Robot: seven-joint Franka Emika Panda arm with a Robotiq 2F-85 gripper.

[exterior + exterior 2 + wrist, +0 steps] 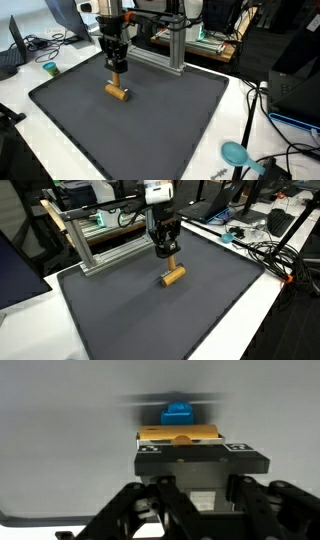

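Entry: wooden piece (118,92), T-shaped. We are logging it over dark mat (150,130), off mat's centre, crossbar held up off mat. Stem is rising upright into gripper (117,70), fingers pinching it from straight above crossbar.

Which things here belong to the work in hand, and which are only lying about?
In hand:
claw
wooden piece it grips
dark mat beneath

Lying about:
teal spoon
small teal container
metal frame
cables
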